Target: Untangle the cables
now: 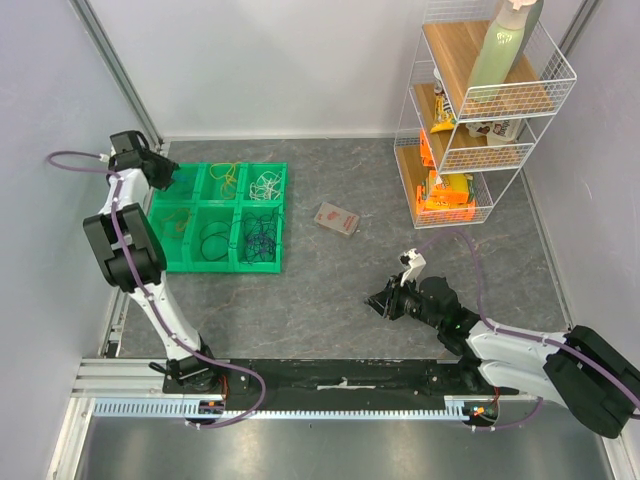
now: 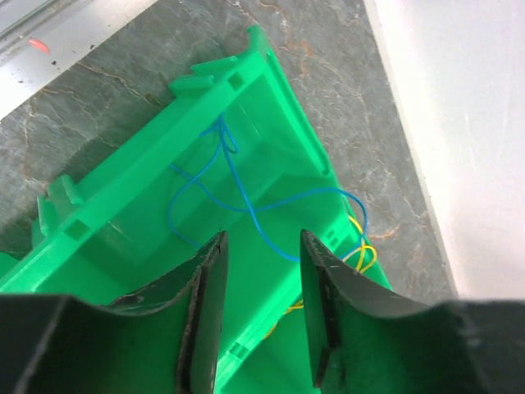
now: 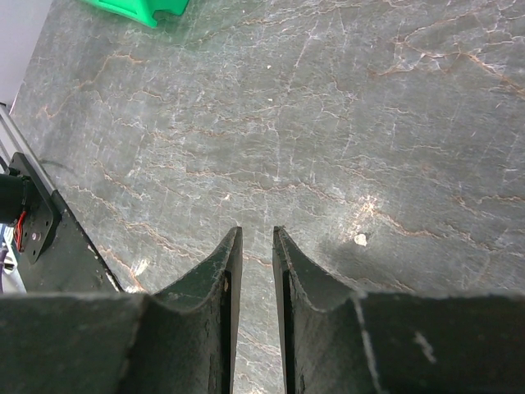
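The cables lie sorted in a green six-compartment bin (image 1: 225, 267) at the left. A blue cable (image 2: 238, 193) rests loose on the floor of the back-left compartment. Beside it are a yellow cable (image 1: 228, 180) and a white cable (image 1: 265, 185), and dark loops (image 1: 260, 240) fill two of the front compartments. My left gripper (image 2: 261, 234) hangs open over the blue cable's compartment, nothing between its fingers. The yellow cable (image 2: 365, 250) shows just past the bin wall (image 2: 164, 123). My right gripper (image 1: 385, 300) sits low over bare table at the right, jaws a narrow gap apart and empty (image 3: 257, 234).
A white wire shelf rack (image 1: 480, 110) with a green bottle and snack packs stands at the back right. A small brown packet (image 1: 337, 218) lies on the table right of the bin. Walls close in on the left, the back and the right.
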